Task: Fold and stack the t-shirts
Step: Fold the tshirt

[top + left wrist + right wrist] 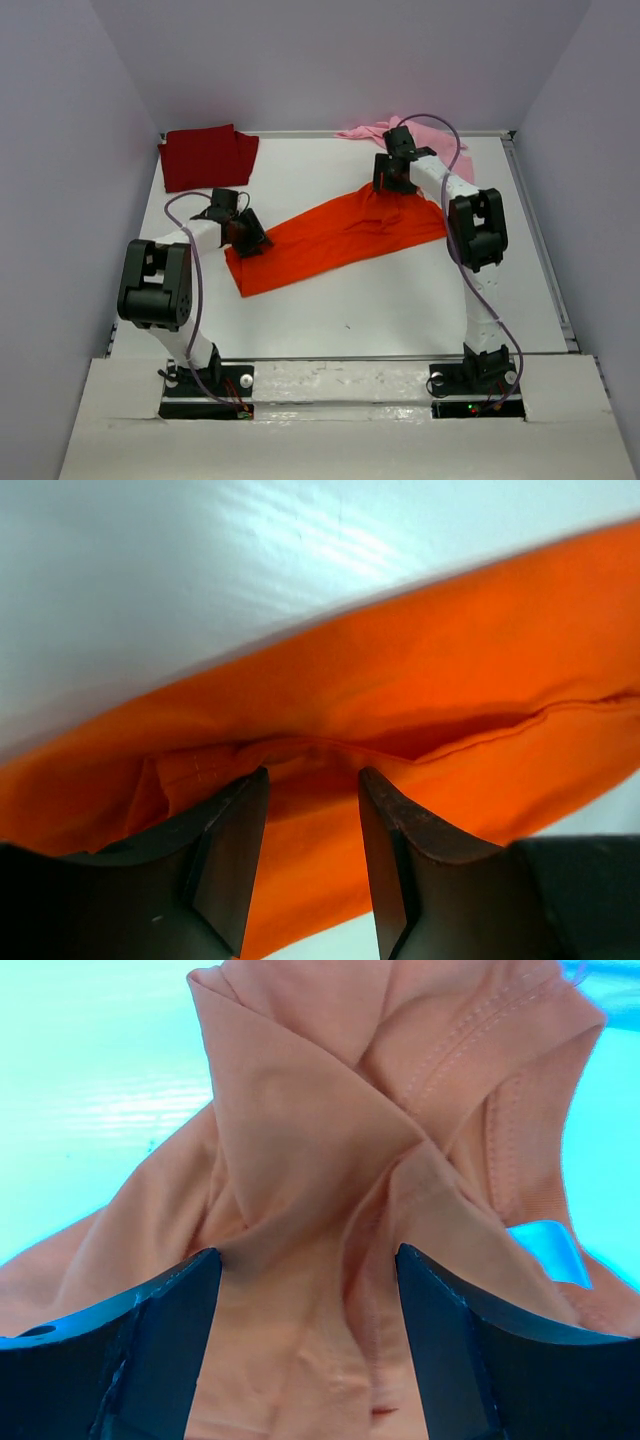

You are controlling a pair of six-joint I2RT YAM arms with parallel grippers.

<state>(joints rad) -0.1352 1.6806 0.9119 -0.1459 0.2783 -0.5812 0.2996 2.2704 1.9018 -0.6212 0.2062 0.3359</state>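
– Left gripper [313, 775] first: what have I got?
– Fingers parted, nothing pinched. I see a raised fold of the orange tee [340, 232] lying in the gap between them, and glossy white table [400, 300] just past the cloth's far edge.
– And the right gripper [308, 1252]?
– Spread wider, also not clamped. Cloth is bunched up between its fingers, with crossing folds and a stitched seam ahead of the tips. That camera renders it a washed-out peach, but from above I read this as the orange tee's end.
– Surface and room?
– From above, the table is flat and white, with a few faint marks between the two arms. Plain pale lavender-grey walls close it in at the back and both sides.
– How does the shirt lie?
– It runs as a long slanted band from the left gripper's tips to the right gripper's, flat along the middle and gathered only at the right end.
– The others?
– Beyond the left gripper, well apart at the back corner, I can see the dark red tee [208, 157] folded into a neat rectangle. Just behind the right gripper, the pink tee [425, 132] sits crumpled against the back wall.
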